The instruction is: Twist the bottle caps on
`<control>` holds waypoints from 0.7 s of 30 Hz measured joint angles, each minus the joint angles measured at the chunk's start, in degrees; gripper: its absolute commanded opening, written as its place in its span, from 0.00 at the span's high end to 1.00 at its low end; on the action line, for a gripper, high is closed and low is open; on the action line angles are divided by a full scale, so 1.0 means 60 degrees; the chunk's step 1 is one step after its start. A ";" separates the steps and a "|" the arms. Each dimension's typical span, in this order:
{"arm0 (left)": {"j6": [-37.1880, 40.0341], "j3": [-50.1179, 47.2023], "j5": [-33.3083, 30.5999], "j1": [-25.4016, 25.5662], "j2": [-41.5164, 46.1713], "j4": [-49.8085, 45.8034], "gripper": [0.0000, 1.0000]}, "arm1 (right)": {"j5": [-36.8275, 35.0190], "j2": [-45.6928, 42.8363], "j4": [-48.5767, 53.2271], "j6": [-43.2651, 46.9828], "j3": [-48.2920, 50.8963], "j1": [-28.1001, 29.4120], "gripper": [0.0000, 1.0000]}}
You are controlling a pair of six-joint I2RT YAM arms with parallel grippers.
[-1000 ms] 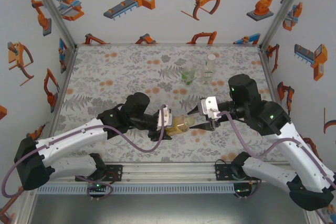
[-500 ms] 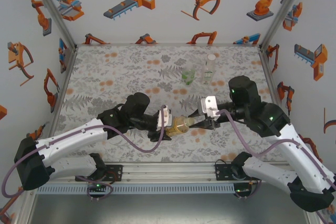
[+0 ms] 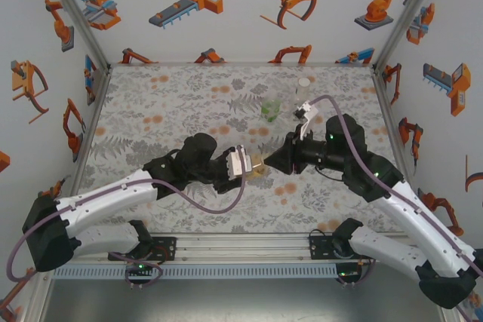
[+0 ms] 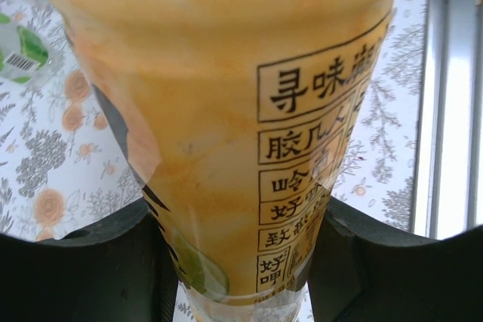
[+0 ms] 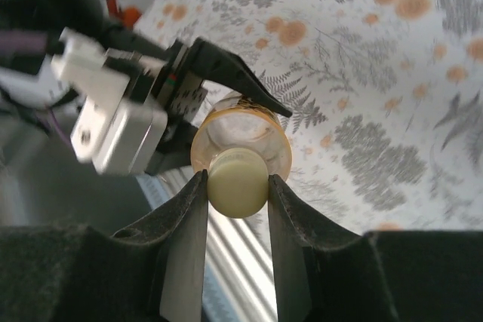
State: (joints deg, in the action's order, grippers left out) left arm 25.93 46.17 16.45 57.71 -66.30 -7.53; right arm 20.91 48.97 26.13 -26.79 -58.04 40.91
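Right wrist view: your right gripper [image 5: 237, 181] is pinched closed on the yellowish cap [image 5: 238, 185], seated at the mouth of the amber bottle [image 5: 235, 129]; beyond, the left gripper [image 3: 252, 167] clamps that bottle above the counter [image 5: 377, 73]. Keep both axes aligned while twisting.

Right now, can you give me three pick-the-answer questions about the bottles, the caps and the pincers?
1. Where is the yellowish cap?
A) in a bowl
B) pinched by the right pincer at the mouth of the amber bottle
C) on a shelf

2. How many bottles stand on the far side of the mat?
A) two
B) five
C) none

3. The amber bottle is
A) standing upright
B) snapped in half
C) held sideways by the left pincer

Answers:
1 B, the fingers squeeze it there.
2 A, a green bottle and a slim clear bottle.
3 C, that pincer clamps its body.
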 measured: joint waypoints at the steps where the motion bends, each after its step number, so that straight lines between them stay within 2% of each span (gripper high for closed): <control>1: -0.0004 0.0011 -0.0098 -0.0007 -0.0084 0.0015 1.00 | -0.0317 0.0022 0.0044 -0.0729 0.0055 0.0000 0.99; 6: -0.0029 0.0098 -0.0339 -0.0007 -0.0390 0.0029 1.00 | -0.1585 0.0124 0.0678 -0.3563 0.0080 0.0015 0.96; 11: -0.0029 0.0106 -0.0357 -0.0007 -0.0430 0.0033 1.00 | -0.2058 0.0168 0.1045 -0.4779 0.0044 0.0040 0.88; 13: -0.0029 0.0106 -0.0353 -0.0007 -0.0430 0.0040 1.00 | -0.2120 0.0164 0.1075 -0.4943 0.0044 0.0040 0.83; 16: -0.0029 0.0106 -0.0357 -0.0007 -0.0430 0.0044 1.00 | -0.2135 0.0164 0.1064 -0.4885 0.0040 0.0040 0.68; 21: 0.0062 0.0131 0.0080 0.0062 -0.0426 0.0219 1.00 | -0.2000 0.0120 0.0568 -0.3909 0.0040 0.0036 0.46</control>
State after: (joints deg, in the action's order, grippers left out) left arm 26.30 46.96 16.93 58.08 -68.86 -6.22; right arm 8.91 49.69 29.54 -50.24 -57.80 41.12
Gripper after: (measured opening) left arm 0.534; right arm 0.477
